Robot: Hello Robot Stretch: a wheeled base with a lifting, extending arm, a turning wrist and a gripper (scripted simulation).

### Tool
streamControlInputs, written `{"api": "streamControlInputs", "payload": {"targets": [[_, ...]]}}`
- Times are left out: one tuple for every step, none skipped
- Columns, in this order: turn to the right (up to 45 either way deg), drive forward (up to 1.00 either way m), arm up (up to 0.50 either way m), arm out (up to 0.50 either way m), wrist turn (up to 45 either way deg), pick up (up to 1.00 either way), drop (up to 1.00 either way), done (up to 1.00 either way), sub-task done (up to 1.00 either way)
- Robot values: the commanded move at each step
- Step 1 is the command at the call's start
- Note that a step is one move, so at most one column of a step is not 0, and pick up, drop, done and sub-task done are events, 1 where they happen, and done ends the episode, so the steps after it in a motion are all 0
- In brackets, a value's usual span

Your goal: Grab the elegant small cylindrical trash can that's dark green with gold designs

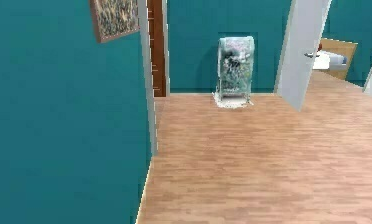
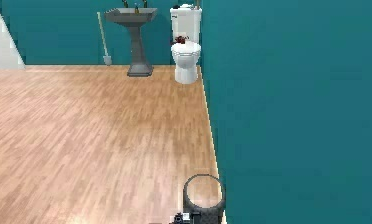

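Gripper [image 2: 186, 217] near the dark trash can [image 2: 201, 192]: we cannot tell its jaws' state; a nudge might topple the can.

Soft, even light fills both views, bright enough that the light wooden plank floor [image 1: 254, 150] looks warm and its boards are easy to make out; where the light comes from cannot be told. In the forward view the near teal wall [image 1: 64, 130] on the left looks a shade duller than the far teal wall [image 1: 194, 40], and the white door frame [image 1: 299, 50] leans near the right side, a lean of the picture only. In the arm side view the white toilet [image 2: 185, 58] and grey pedestal sink [image 2: 134, 35] stand brightly lit, while the broad teal side wall [image 2: 294, 110] is flat and uniform in tone.
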Motion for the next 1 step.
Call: {"api": "streamControlInputs", "payload": {"targets": [[0.0,0.0,0.0,0.0,45.0,0.0,0.0,0.0,0.0]]}}
